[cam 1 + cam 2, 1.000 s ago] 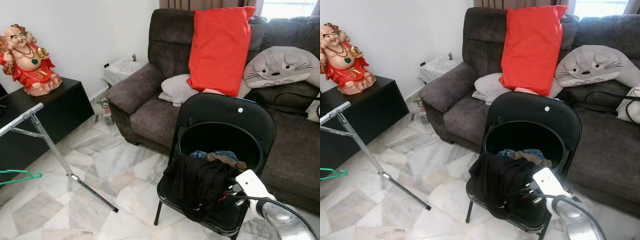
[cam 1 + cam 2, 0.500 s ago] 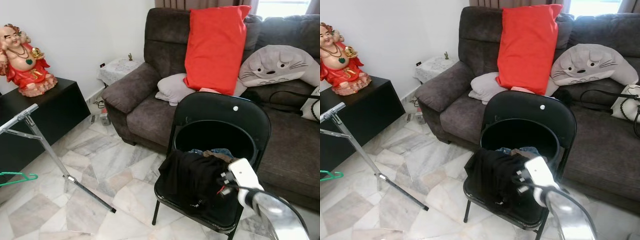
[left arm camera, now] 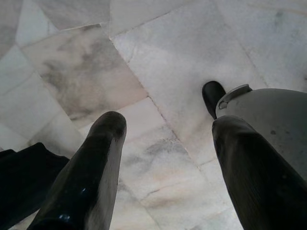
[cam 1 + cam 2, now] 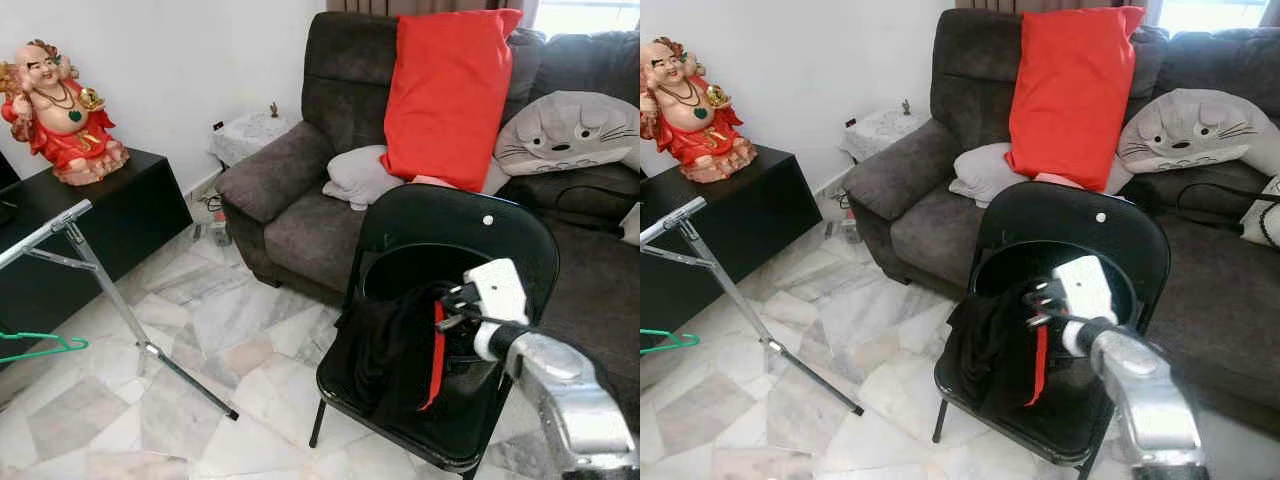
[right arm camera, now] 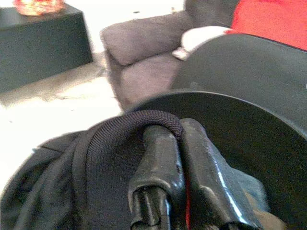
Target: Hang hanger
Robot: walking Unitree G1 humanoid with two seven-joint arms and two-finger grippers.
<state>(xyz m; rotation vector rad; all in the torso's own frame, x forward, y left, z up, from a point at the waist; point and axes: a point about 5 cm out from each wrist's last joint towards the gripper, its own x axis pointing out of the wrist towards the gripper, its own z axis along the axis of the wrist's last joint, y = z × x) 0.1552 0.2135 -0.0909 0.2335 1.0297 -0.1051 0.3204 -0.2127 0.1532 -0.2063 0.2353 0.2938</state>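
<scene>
A green hanger (image 4: 40, 346) hangs at the far left, below the slanted metal rack bar (image 4: 60, 226). My right gripper (image 4: 446, 301) is shut on the collar of a black garment (image 4: 395, 345), as the right wrist view shows (image 5: 178, 130). The garment droops from the fingers over the seat of a black folding chair (image 4: 455, 226), with a red strip (image 4: 437, 350) of it showing. More clothes lie behind it in a black tub on the seat. My left gripper (image 3: 168, 127) points down at the marble floor, open, with nothing between its fingers.
A dark sofa (image 4: 290, 215) with a red cushion (image 4: 445, 95) and a grey plush pillow (image 4: 575, 135) stands behind the chair. A black cabinet (image 4: 90, 230) with a red figurine (image 4: 60, 110) is on the left. Marble floor (image 4: 220, 330) lies between rack and chair.
My right gripper has risen from the chair seat, lifting the black garment so that it hangs and its red strip shows. The camera has shifted slightly.
</scene>
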